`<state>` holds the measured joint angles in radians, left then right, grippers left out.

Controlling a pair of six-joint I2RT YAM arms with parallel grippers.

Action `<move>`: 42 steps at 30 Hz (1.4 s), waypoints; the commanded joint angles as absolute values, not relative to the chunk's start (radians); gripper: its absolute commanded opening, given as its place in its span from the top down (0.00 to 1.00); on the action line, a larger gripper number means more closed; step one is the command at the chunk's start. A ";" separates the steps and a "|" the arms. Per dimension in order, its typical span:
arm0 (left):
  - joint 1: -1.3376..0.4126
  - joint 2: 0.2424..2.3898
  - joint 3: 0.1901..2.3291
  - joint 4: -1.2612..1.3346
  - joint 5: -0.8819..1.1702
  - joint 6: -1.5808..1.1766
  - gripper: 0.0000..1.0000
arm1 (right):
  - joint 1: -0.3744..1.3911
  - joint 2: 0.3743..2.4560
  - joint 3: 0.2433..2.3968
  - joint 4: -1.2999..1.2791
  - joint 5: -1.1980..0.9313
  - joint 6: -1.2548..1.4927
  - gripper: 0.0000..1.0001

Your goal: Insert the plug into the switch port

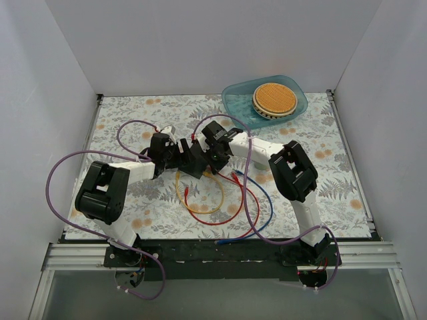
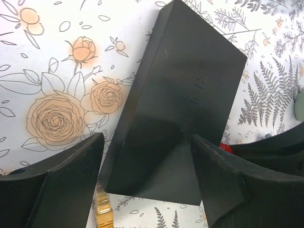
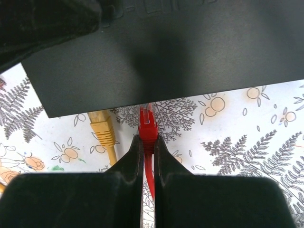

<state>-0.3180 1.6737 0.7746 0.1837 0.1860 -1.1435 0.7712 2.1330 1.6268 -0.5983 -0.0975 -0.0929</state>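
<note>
From above, the left gripper and right gripper flank the black box.

Left wrist: 2 fingers straddle the black box's near end; I cannot tell whether they press it.

Right wrist: the fingers pinch the red plug, its tip at the black box's edge. The switch port is hidden. A yellow plug lies beside it.

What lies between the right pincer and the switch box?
The red plug the right pincer grips, its clear tip at the switch box edge; right wrist view.

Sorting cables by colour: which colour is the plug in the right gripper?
Red; the right wrist view shows the plug best, pinched by the right gripper.
</note>
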 commanded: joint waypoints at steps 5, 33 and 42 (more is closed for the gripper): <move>-0.318 1.654 0.759 0.189 0.229 -1.114 0.27 | 0.775 2.114 1.680 -0.589 -0.071 -0.086 0.99; -0.316 1.652 0.744 0.213 0.293 -1.123 0.29 | 0.811 2.129 1.694 -0.516 -0.058 -0.080 0.99; -0.316 1.649 0.741 0.239 0.339 -1.094 0.30 | 0.821 2.043 1.534 -0.335 -0.146 -0.175 0.99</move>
